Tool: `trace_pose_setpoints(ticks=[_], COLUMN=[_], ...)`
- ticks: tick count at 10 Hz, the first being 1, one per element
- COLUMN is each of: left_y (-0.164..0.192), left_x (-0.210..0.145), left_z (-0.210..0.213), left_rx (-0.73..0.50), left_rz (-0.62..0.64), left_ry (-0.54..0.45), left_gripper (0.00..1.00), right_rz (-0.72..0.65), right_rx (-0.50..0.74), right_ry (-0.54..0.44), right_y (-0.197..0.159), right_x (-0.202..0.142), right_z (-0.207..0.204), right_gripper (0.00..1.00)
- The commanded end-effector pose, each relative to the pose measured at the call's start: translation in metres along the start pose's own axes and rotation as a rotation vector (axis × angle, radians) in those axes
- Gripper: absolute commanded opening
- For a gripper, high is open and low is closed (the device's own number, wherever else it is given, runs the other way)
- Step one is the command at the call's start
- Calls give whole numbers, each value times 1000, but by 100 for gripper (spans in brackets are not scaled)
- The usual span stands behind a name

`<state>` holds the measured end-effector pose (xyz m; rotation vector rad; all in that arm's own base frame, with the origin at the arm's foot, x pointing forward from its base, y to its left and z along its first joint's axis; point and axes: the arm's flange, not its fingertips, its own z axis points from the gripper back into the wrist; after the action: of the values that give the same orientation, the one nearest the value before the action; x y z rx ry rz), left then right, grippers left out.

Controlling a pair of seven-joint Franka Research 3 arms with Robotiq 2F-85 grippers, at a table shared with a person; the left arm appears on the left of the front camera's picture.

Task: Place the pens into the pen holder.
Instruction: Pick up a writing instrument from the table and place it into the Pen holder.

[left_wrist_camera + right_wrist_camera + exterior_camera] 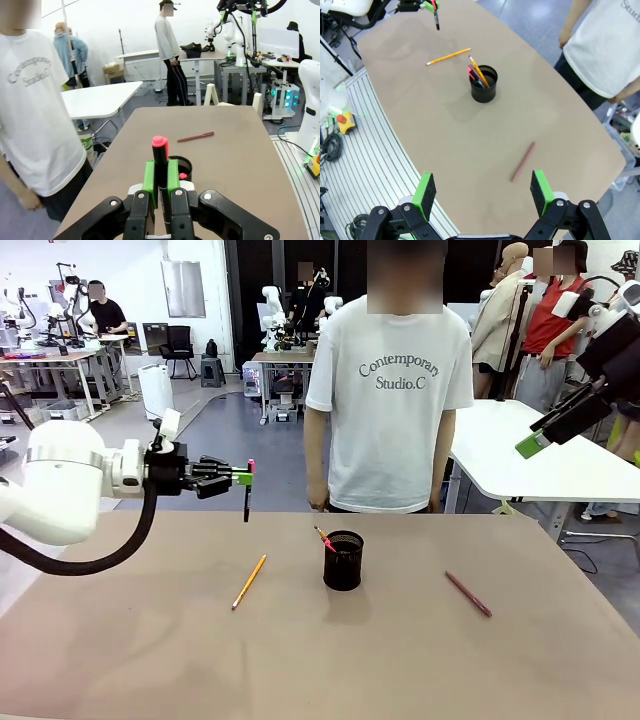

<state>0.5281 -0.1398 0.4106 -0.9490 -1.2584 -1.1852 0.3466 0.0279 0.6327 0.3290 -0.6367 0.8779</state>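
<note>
My left gripper [243,477] is shut on a dark pen with a pink end [246,498], which hangs upright above the table's far left. The wrist view has this pen [160,152] between the green pads [149,176], with the black mesh pen holder [184,165] just beyond. The pen holder [343,560] stands mid-table with pens [479,72] sticking out of it. A yellow-orange pen [249,581] lies to its left and a maroon pen [468,594] to its right. My right gripper [535,443] hangs open, high at the right, over the maroon pen [522,161].
A person [390,390] in a white T-shirt stands at the far edge, hands down at their sides. A white table [520,455] stands behind at the right. The brown table top [300,660] is bare toward the front.
</note>
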Motion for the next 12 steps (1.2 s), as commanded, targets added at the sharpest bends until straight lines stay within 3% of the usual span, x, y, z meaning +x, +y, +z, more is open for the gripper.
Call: trace_pose_setpoints(ticks=[1, 4, 6, 8, 12], left_y=[3, 8, 7, 17, 54], left_x=[1, 0, -7, -17, -30], left_z=[-22, -58, -88, -115, -154], left_rx=[-90, -232, -398, -465, -411], left_rz=[-3, -35, -71, -101, -135], left_ry=[-34, -84, -141, -195, -248], left_gripper=[0, 0, 0, 0, 0], right_rz=[1, 1, 1, 1, 1], right_rx=[12, 12, 12, 12, 12], right_ry=[-12, -12, -12, -12, -12], right_y=[1, 1, 1, 1, 1], right_x=[0, 0, 0, 0, 0], right_z=[1, 1, 1, 1, 1], right_gripper=[100, 100, 100, 100, 100])
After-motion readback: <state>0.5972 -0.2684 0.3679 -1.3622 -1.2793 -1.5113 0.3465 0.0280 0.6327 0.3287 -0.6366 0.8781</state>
